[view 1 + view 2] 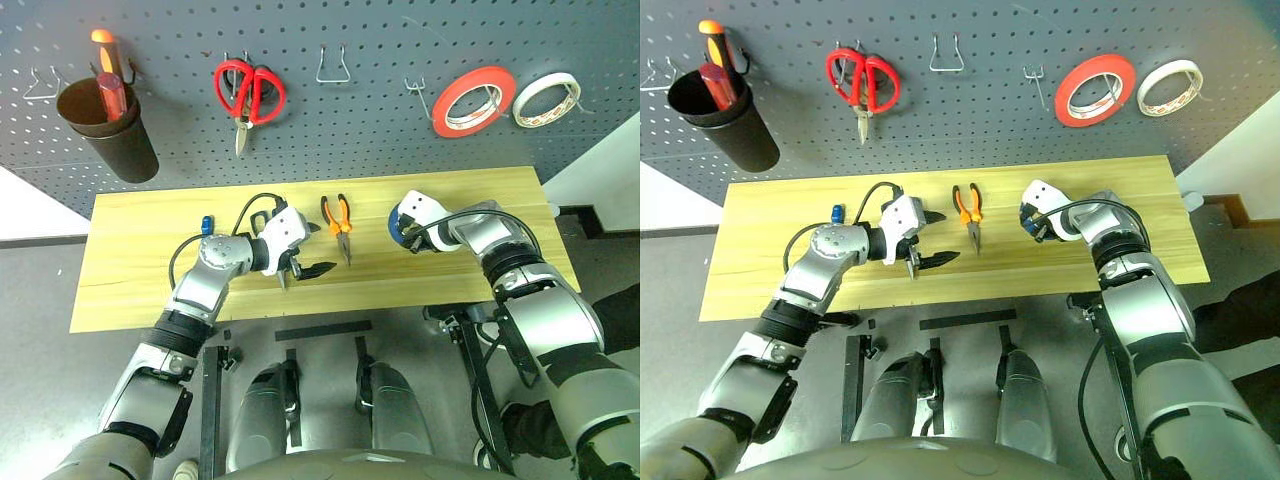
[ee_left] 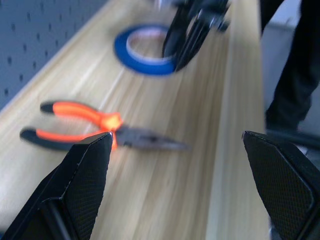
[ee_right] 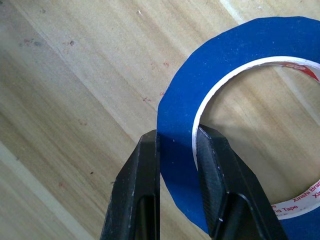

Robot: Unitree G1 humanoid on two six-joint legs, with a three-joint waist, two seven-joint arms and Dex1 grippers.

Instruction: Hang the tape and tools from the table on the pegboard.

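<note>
In the left eye view, the pegboard (image 1: 350, 120) is seen behind the table (image 1: 130, 270), and a free wire hook (image 1: 333, 66) hangs between the red scissors (image 1: 249, 93) and the red roll (image 1: 473, 101), probably the reason the blue tape (image 1: 398, 226) is being taken first. The right gripper (image 1: 408, 232) is angled down onto the tape, which lies flat on the table. The pliers (image 1: 338, 218) lie between the two grippers, and the left gripper (image 1: 300, 268) is held spread wide just beside them, empty

In the left wrist view, the pliers (image 2: 95, 127) are shown lying flat on the table with the tape (image 2: 145, 50) beyond, the right gripper standing in it

In the right wrist view, the grip itself is made plain: one finger (image 3: 137, 195) is set outside the tape's (image 3: 235, 60) band and the other inside, clamped across the ring so it can be lifted by its edge
</note>
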